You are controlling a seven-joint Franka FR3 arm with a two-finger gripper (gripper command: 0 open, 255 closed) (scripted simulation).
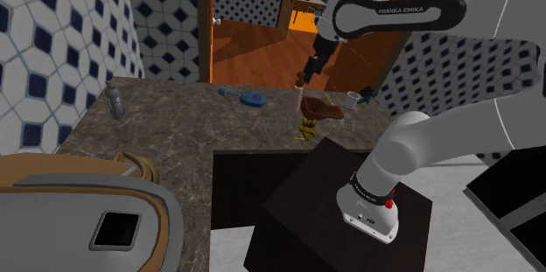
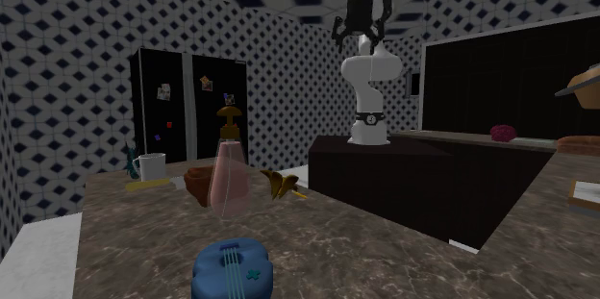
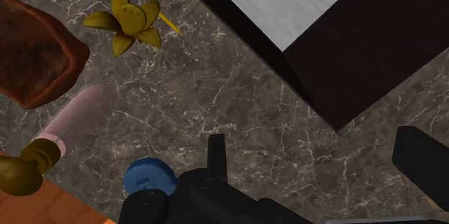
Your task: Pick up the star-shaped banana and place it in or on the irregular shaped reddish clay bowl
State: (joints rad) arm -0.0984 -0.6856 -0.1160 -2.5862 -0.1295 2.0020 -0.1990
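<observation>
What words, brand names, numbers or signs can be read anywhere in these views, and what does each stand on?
"FRANKA EMIKA": on the dark band of the white robot arm, in the shoulder view.
Marks on the arm's white base collar: too small to read.
Small magnets on the black fridge: too small to read.

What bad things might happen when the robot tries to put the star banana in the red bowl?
1. The tall pink bottle stands close to the bowl, so the arm might knock it over.
2. The banana lies near the counter edge; a clumsy nudge may push it off.
3. The open hand hangs high above, so it might come down off target.
</observation>
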